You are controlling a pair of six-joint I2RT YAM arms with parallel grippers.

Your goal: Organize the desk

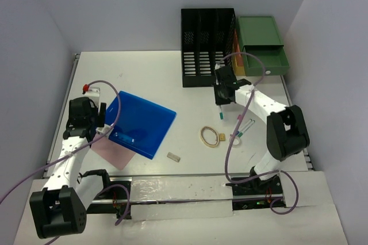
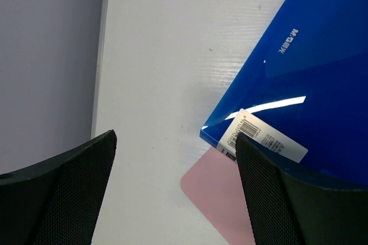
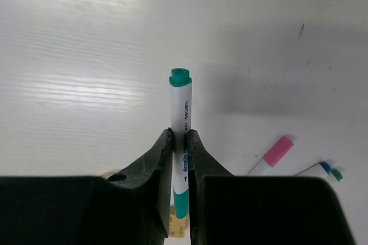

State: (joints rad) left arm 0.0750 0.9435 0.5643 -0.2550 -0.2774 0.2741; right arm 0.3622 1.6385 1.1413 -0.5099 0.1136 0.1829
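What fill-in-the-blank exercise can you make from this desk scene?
Of the left hand and right hand, the ____ one grips the white, green-capped marker.
The glossy blue plastic folder lies partly over a flat ____ sheet.
The left hand's jaws stand ____.
Missing words: right; pink; open.

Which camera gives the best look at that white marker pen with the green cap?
The right wrist view: the white marker pen with green cap fills the centre, clamped between the jaws. The top view shows it tiny; the left wrist view misses it.
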